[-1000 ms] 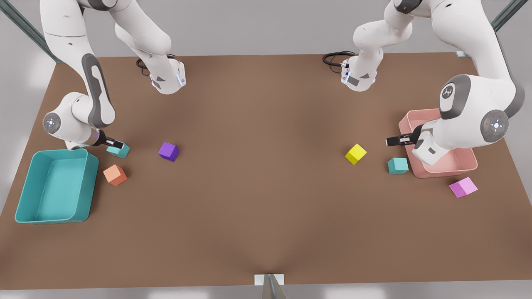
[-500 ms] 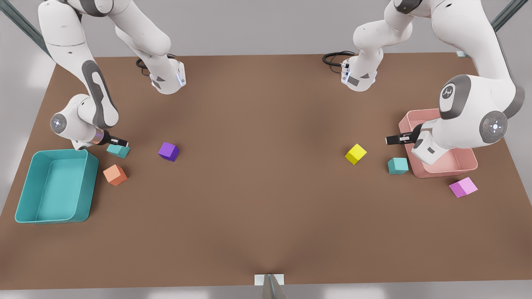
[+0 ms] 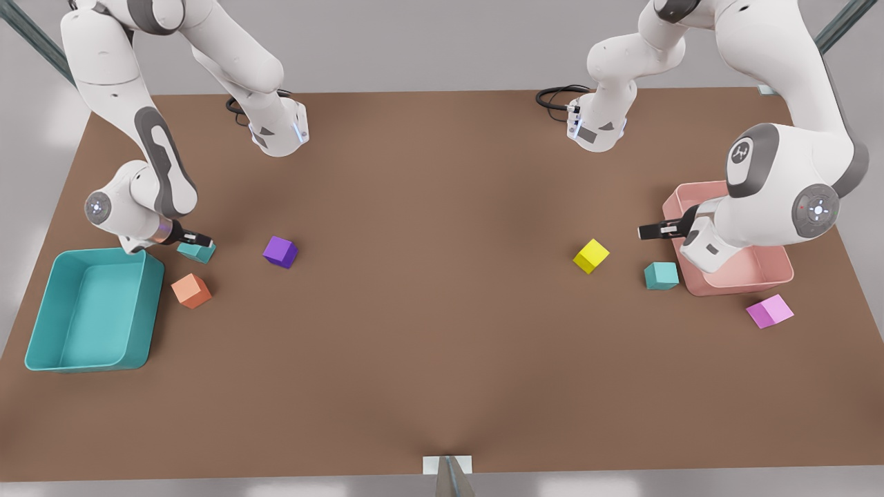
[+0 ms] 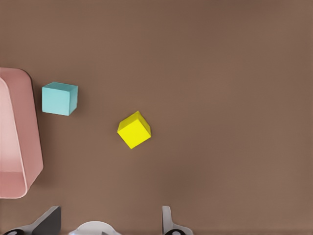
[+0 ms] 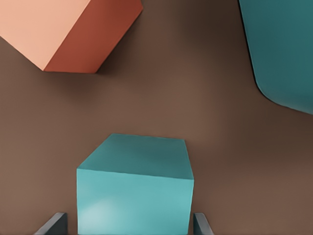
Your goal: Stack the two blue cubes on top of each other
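The right gripper (image 3: 197, 241) has sunk lower over one blue cube (image 3: 196, 250) since a second ago; its spread fingers (image 5: 51, 224) now flank the cube, apparently without squeezing. An orange cube (image 3: 191, 290) lies near. Far across the table (image 3: 442, 345), the left gripper (image 3: 647, 232) waits, spread, above the other blue cube (image 3: 661, 275).

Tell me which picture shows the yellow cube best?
The left wrist view: the yellow cube sits mid-picture, big, with nothing covering it. The front view shows it much smaller, between the purple cube and a blue cube.
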Controlling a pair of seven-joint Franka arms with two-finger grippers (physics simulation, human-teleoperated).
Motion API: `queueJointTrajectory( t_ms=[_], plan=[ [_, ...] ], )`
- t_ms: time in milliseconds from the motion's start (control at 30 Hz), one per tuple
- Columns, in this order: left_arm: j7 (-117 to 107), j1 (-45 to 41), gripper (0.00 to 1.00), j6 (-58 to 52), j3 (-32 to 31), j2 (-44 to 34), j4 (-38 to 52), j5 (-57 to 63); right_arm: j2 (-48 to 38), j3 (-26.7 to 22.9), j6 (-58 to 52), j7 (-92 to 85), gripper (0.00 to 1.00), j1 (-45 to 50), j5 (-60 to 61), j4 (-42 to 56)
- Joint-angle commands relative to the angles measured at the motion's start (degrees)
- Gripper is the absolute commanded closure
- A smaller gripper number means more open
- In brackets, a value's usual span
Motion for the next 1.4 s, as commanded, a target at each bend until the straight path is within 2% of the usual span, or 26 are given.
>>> queueJointTrajectory(
  t_ms=[0,267,300,333,367,433,467,567,633,700,800,833,933,1033,1133,1167,1200,1233,1300,1367],
  plan=[
    [-0.16,-0.10,0.00,-0.05,-0.07,-0.06,0.02,0.01,0.54,0.00,1.62,-2.46,0.04,-0.08,0.12,0.13],
    [-0.16,-0.19,0.00,-0.75,-0.16,-0.06,0.02,-0.07,3.27,0.00,4.08,-2.55,0.04,-0.34,0.12,1.01],
    [-0.16,-0.19,0.00,-0.67,-0.16,-0.06,0.02,-0.07,3.27,0.00,4.00,-2.55,0.06,-0.43,0.12,1.01],
    [-0.16,-0.28,0.00,-0.76,-0.16,-0.06,0.02,-0.16,3.09,0.00,3.73,-2.90,0.16,-0.52,0.12,1.01],
    [-0.25,-0.28,0.00,-0.76,-0.16,-0.06,0.02,-0.16,3.00,0.00,3.47,-2.90,0.21,-0.52,0.12,1.01],
    [-0.25,-0.28,0.00,-0.84,-0.16,-0.06,0.02,-0.16,2.83,0.00,3.03,-3.34,0.40,-0.52,0.03,1.10],
    [-0.25,-0.19,0.00,-0.84,-0.16,-0.06,0.02,-0.16,2.56,0.00,1.36,-3.34,0.43,-0.61,0.03,1.89],
    [-0.25,-0.28,0.00,-0.84,-0.16,-0.06,0.02,-0.16,1.16,0.44,-3.29,-3.07,0.44,-0.52,0.03,3.56],
    [-0.51,-0.28,0.00,-1.54,-0.25,-0.15,0.02,-0.16,-4.46,4.22,-12.08,-2.02,0.44,0.18,6.36,4.88],
    [-1.39,-0.89,0.00,-2.07,-0.25,-0.15,0.02,-0.16,-7.45,4.84,-20.08,2.81,0.43,6.85,11.45,7.34],
    [-1.75,-1.07,0.00,-1.99,-0.25,-0.07,0.02,-0.16,-10.97,4.84,-24.21,10.19,0.43,16.00,16.11,8.12],
    [-1.75,-1.07,0.00,-1.99,-0.25,-0.06,0.02,-0.16,-10.45,4.84,-30.80,16.95,0.43,20.39,16.20,14.36],
    [-1.66,-1.07,0.00,-1.63,-0.25,-0.06,0.03,0.28,-2.46,4.84,-34.06,36.56,0.43,35.51,19.80,31.67],
    [-1.66,-1.07,0.00,-0.49,-0.16,2.75,0.02,4.93,17.23,4.75,-33.36,58.09,0.43,48.52,19.72,58.39],
    [-1.39,-0.72,0.00,4.51,-0.16,8.81,0.02,10.29,31.21,4.40,-30.90,70.22,0.43,57.31,14.01,75.80],
    [0.53,-0.19,0.00,10.48,0.45,9.43,-1.99,10.56,32.97,4.40,-29.76,71.81,0.43,59.07,12.42,77.30],
    [14.23,-1.07,0.00,20.76,5.72,6.79,-9.54,10.47,34.46,4.31,-29.05,71.81,0.43,60.30,12.16,77.65],
    [16.71,-1.51,0.00,28.50,6.69,6.44,-13.33,10.47,35.96,4.22,-27.47,71.98,0.43,61.44,11.11,78.17],
    [18.29,-2.21,0.00,32.82,6.69,6.61,-16.85,10.47,38.51,4.13,-26.24,72.34,0.43,63.02,10.05,79.58],
    [26.81,-1.95,0.00,38.26,9.85,6.61,-20.98,10.47,40.09,4.13,-23.69,72.34,0.43,63.99,9.79,79.67]
  ],
)
